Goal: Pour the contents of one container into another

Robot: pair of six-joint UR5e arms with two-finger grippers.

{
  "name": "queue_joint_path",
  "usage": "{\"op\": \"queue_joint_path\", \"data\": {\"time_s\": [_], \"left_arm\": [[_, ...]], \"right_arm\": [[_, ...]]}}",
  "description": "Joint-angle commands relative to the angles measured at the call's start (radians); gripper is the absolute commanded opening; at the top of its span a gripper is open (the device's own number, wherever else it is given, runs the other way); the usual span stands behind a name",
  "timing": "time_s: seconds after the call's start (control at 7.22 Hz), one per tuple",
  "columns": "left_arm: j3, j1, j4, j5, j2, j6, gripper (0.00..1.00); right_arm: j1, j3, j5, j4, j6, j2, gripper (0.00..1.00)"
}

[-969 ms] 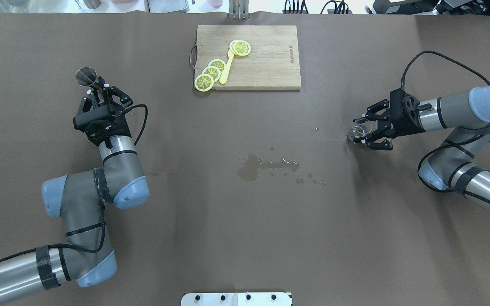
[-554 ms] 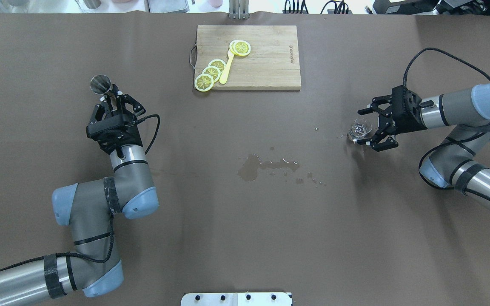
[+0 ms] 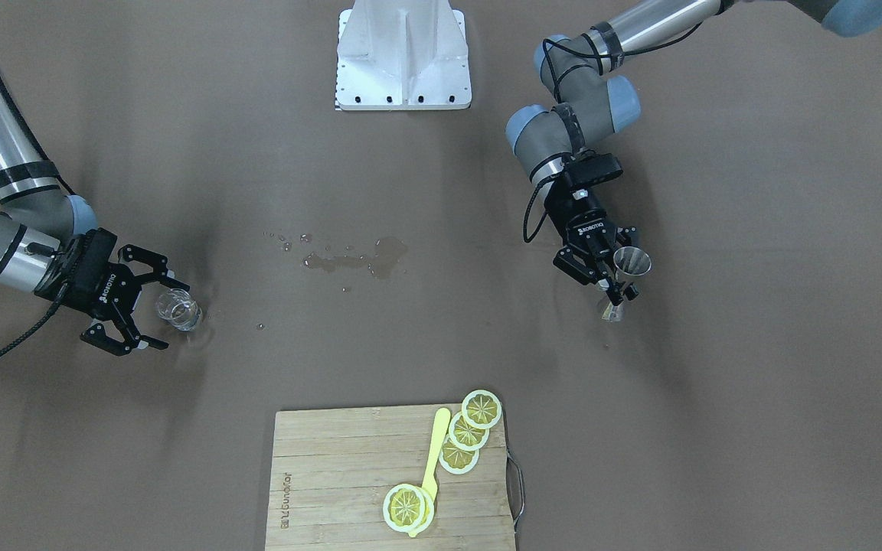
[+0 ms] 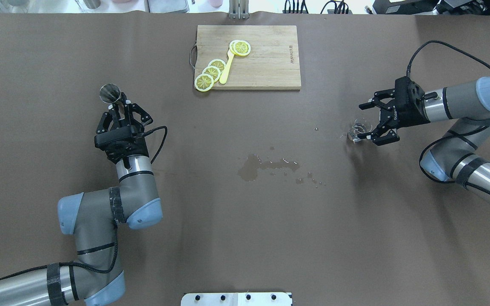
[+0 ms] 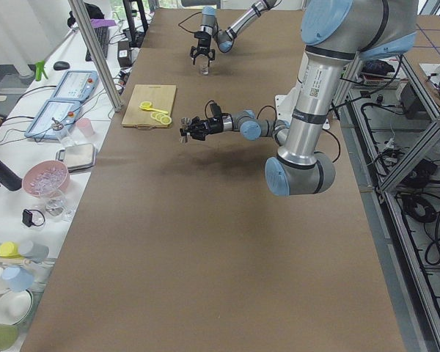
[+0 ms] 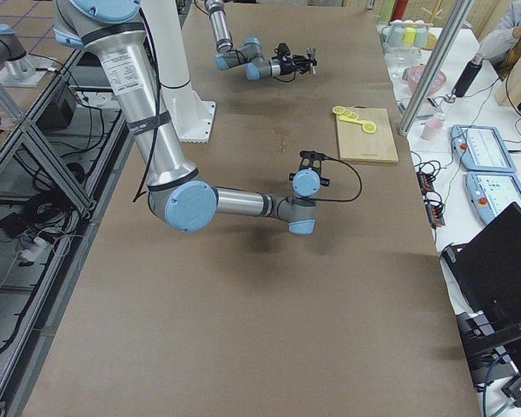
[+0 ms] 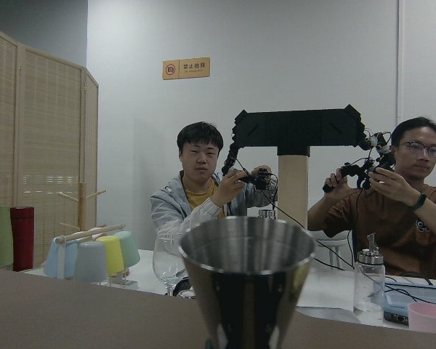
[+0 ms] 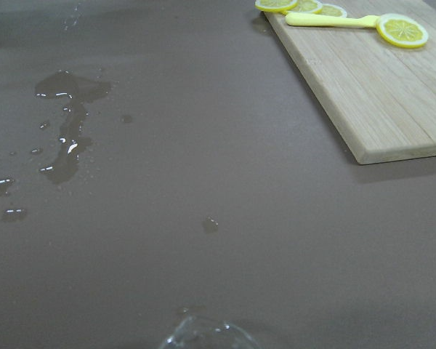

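The cutting board [image 4: 266,63] lay at the far middle of the surface [image 4: 245,246], with lemon slices [image 4: 212,73] on its left part. A spill [image 4: 251,166] sat nearer the robot, about mid-surface. The tumbler [image 4: 359,129] stood to the right, just before the right gripper [image 4: 365,122]. Well apart, to the left, the jigger [image 4: 110,93] was upright in the left gripper [image 4: 121,105], above the surface.

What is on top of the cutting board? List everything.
Lemon slices in an overlapping row, a yellow utensil, and another slice over its end. That slice hides the utensil's tip, so its kind cannot be told.
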Motion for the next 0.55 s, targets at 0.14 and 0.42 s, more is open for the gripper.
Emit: {"op": "queue_joint_path", "data": {"time_s": [0.14, 0.42], "left_arm": [[-0.003, 0.006, 0.004, 0.018, -0.011, 0.008, 0.00], [0.003, 0.006, 0.011, 0.048, -0.012, -0.065, 0.00]], "right_arm": [[0.013, 0.011, 0.038, 0.001, 0.101, 0.007, 1.00], [0.061, 0.015, 0.093, -0.005, 0.150, 0.028, 0.99]]}}
